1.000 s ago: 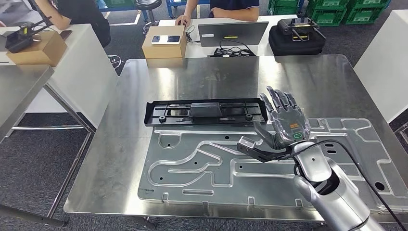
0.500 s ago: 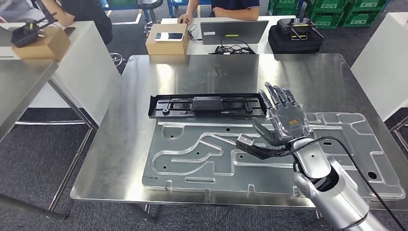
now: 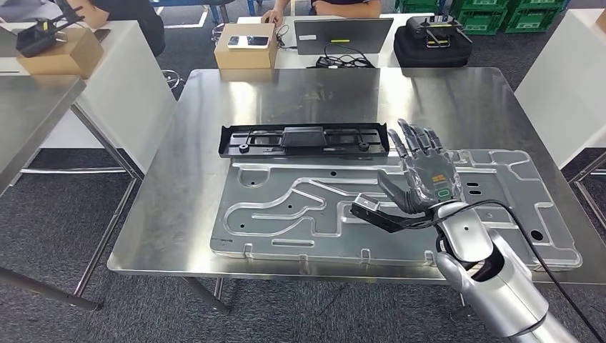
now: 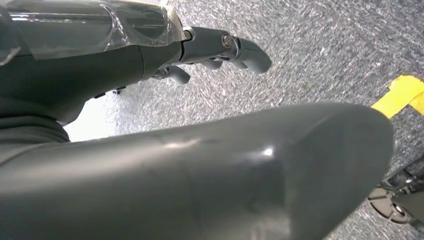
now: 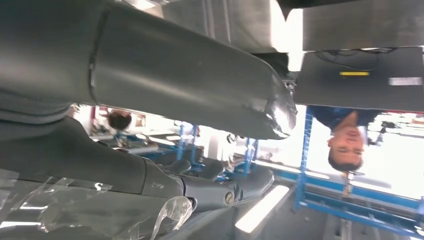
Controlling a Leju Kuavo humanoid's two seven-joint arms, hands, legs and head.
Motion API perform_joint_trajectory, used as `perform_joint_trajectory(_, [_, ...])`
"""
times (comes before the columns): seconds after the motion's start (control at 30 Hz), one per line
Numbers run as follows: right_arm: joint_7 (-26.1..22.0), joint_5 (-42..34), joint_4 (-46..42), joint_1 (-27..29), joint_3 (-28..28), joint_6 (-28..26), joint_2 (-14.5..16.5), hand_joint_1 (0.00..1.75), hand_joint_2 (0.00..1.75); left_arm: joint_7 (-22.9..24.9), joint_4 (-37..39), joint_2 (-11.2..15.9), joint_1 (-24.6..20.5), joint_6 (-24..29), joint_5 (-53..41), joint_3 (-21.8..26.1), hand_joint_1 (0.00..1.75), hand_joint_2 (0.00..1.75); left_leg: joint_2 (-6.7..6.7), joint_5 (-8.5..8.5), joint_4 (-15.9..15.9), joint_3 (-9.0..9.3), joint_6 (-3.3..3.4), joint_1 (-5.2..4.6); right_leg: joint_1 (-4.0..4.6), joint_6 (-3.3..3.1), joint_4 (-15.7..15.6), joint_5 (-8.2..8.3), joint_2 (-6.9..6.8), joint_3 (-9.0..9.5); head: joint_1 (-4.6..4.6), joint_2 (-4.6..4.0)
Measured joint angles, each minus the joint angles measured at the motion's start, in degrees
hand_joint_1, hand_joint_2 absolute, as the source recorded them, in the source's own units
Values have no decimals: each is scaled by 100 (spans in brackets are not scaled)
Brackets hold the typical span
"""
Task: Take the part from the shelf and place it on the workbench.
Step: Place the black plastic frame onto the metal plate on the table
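The long black plastic part [image 3: 304,140] lies flat on the steel workbench [image 3: 286,93], just beyond a large machined metal plate [image 3: 286,207]. My right hand [image 3: 421,175] hovers over the plate's right half, fingers spread and holding nothing, its fingertips just right of the part's right end. The right wrist view has that hand [image 5: 150,75] close up with its thumb and fingers apart. My left hand [image 4: 200,165] hangs down over grey carpet, thumb and fingers apart, nothing in it.
Behind the workbench is a table with a cardboard box [image 3: 245,50] carrying a phone, a laptop [image 3: 343,34] and a black case [image 3: 436,39]; people sit there. White tables stand at left [image 3: 107,78] and right [image 3: 564,78].
The whole picture has shifted, so the camera moved: the workbench now sits higher and smaller in view. My right hand stays spread and has kept its place by the black part.
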Motion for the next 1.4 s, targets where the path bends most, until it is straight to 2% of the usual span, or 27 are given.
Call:
perform_joint_trajectory(0.07, [10,-46,11,-20,-15,1,-49,0,0,-2,-1,11,7,-3,10,1,0,0,-10,-127,153,-108,-85,17,-21,-86,9,55,-11,-78,-1,0])
perform_joint_trajectory(0.1, [30,-57,15,-32,-24,1,-72,0,0,-10,-2,15,12,5,33,2,0,0,-13,-320,388,-210,-149,50,-33,-138,10,90,-15,-124,-1,0])
perform_joint_trajectory(0.17, [88,-64,18,-45,-50,3,-124,0,0,-45,-2,14,31,37,112,6,0,0,-10,-851,1220,-503,-277,150,-31,-203,11,157,-14,-214,-2,0])
perform_joint_trajectory(0.23, [125,-74,17,-43,-68,5,-194,0,0,-75,-2,13,65,55,185,10,0,0,-8,-1164,1930,-692,-330,231,-28,-210,13,224,-10,-299,-2,0])
perform_joint_trajectory(0.27, [130,-82,17,-42,-71,7,-224,0,0,-70,-2,11,76,51,206,11,0,0,-9,-1159,1966,-633,-326,250,-24,-207,13,259,-7,-339,-2,0])
perform_joint_trajectory(0.3, [131,-89,16,-43,-75,7,-243,0,0,-46,-2,9,73,44,220,13,0,0,-11,-1058,1755,-457,-299,254,-14,-203,12,296,-3,-377,-2,0])
perform_joint_trajectory(0.33, [130,-94,14,-47,-81,7,-251,0,0,-8,-2,6,54,35,229,17,0,0,-17,-896,1323,-170,-238,236,-4,-200,6,333,1,-407,-2,0])
perform_joint_trajectory(0.4, [129,-99,7,-61,-98,7,-254,0,0,82,-5,15,-17,22,234,42,0,0,-21,-657,325,441,-46,146,-12,-179,-32,413,-7,-444,-1,0])
perform_joint_trajectory(0.47, [129,-98,1,-69,-108,7,-263,0,0,137,-9,30,-83,18,227,84,0,0,-13,-574,-170,710,51,66,-61,-117,-83,504,-30,-462,1,-1])
perform_joint_trajectory(0.57, [131,-97,-1,-70,-114,6,-280,0,0,158,-11,34,-104,16,197,117,0,0,3,-370,-350,703,69,35,-84,-17,-206,620,-34,-471,-2,-1])
perform_joint_trajectory(0.6, [133,-97,-2,-73,-116,5,-290,0,0,156,-11,32,-106,10,188,119,0,0,12,-265,-438,688,83,47,-66,0,-164,536,-24,-515,-1,-1])
perform_joint_trajectory(0.67, [135,-95,-3,-76,-122,4,-317,0,0,142,-11,24,-113,1,181,121,0,0,29,-106,-525,592,82,85,-24,12,400,38,-12,-747,2,-1])
perform_joint_trajectory(0.7, [137,-95,-3,-70,-123,4,-329,0,0,131,-11,18,-111,-4,180,123,0,0,31,-69,-495,510,72,84,-12,15,867,-258,-9,-896,3,0])
perform_joint_trajectory(0.73, [137,-96,-3,-56,-124,5,-337,0,0,120,-11,12,-103,-4,181,126,0,0,33,-41,-449,423,67,80,0,16,1294,-440,-9,-1003,3,0])
perform_joint_trajectory(0.77, [137,-97,-3,-41,-123,5,-344,0,0,111,-11,6,-92,-4,184,130,0,0,33,-11,-401,336,65,71,15,13,1548,-461,-10,-1026,3,0])
perform_joint_trajectory(0.8, [137,-98,-3,-30,-123,5,-348,0,0,104,-11,1,-82,-4,188,133,0,0,33,24,-356,249,63,63,34,4,1590,-359,-10,-947,2,0])
perform_joint_trajectory(0.87, [138,-110,-3,-25,-124,3,-357,0,0,96,-11,-3,-66,-1,199,141,0,0,32,96,-277,96,47,49,72,-23,1069,-85,-10,-478,3,0])
perform_joint_trajectory(0.93, [156,-159,-2,-29,-137,-11,-362,0,0,84,-11,-4,-58,14,217,148,0,0,31,151,-188,-14,25,8,89,-62,251,-57,-10,98,2,0])
perform_joint_trajectory(0.97, [183,-205,-2,-19,-152,-33,-363,0,0,75,-10,-3,-57,26,230,151,0,0,31,186,-144,-58,16,-12,89,-83,-5,-103,-10,254,1,0])
perform_joint_trajectory(1.03, [274,-326,-3,67,-208,-121,-395,0,0,53,-5,11,-41,57,270,158,0,0,20,257,-75,-153,1,-31,69,-141,-137,-124,-21,272,0,0])
perform_joint_trajectory(1.1, [368,-432,-19,215,-287,-223,-458,0,0,19,2,23,5,76,298,166,0,0,-5,46,160,-291,-84,-3,39,-205,-99,-52,-42,159,-1,0])
perform_joint_trajectory(1.2, [497,-546,-95,461,-458,-348,-577,0,0,-10,6,25,72,87,313,180,0,0,-15,-814,1353,-647,-283,152,27,-260,-50,80,-50,-40,0,-1])
perform_joint_trajectory(1.23, [548,-594,-132,566,-530,-393,-625,0,0,-13,7,26,87,91,323,187,0,0,-14,-993,1753,-725,-319,205,27,-257,-36,124,-51,-107,0,-1])
perform_joint_trajectory(1.27, [603,-655,-177,691,-608,-439,-676,0,0,-17,7,26,102,97,342,197,0,0,-14,-1042,1970,-717,-335,240,26,-249,-26,169,-51,-171,1,-1])
perform_joint_trajectory(1.3, [657,-721,-230,829,-694,-486,-725,0,0,-20,7,26,118,107,366,211,0,0,-14,-975,1958,-600,-331,261,27,-240,-23,217,-50,-228,1,0])
perform_joint_trajectory(1.37, [766,-879,-354,1102,-884,-595,-808,0,0,-34,7,26,144,133,422,244,0,0,-23,-688,1329,-92,-244,243,31,-222,-33,313,-37,-321,0,0])
perform_joint_trajectory(1.4, [832,-1006,-429,1264,-1008,-701,-853,0,0,-57,7,34,150,156,462,262,0,0,-28,-612,820,265,-146,196,23,-205,-50,362,-33,-350,0,-1])
